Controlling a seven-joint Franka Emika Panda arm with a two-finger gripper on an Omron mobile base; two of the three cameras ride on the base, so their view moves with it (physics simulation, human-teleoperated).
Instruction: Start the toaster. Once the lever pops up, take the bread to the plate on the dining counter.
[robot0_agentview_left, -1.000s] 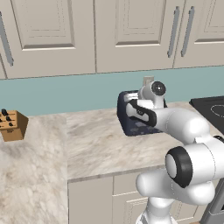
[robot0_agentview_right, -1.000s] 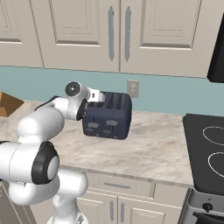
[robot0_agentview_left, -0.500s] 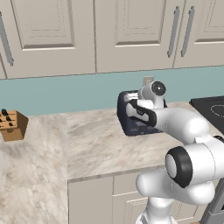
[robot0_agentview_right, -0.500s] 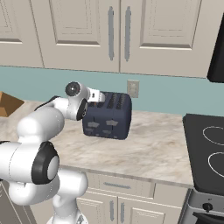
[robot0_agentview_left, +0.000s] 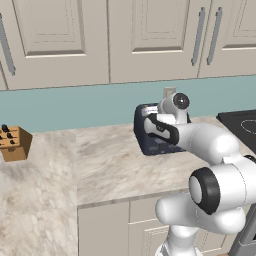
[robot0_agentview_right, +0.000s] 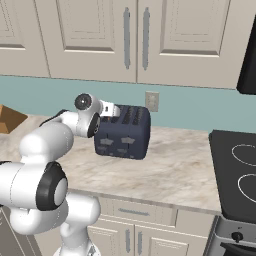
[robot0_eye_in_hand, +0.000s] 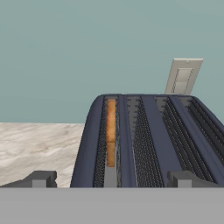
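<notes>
One bread (robot0_eye_in_hand: 110, 131) slice, sunk in toaster (robot0_eye_in_hand: 144, 140) slot ahead of & midway between fingertips, gripper (robot0_eye_in_hand: 109, 180) jaws spread wide & empty; prob. light, stiff, crumbly, so pinch top edge on flat faces once popped.

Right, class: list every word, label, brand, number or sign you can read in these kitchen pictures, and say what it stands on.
There is no readable text.
The toaster has small grey panels on its front with no legible marks.
The wall outlet is blank.
</notes>
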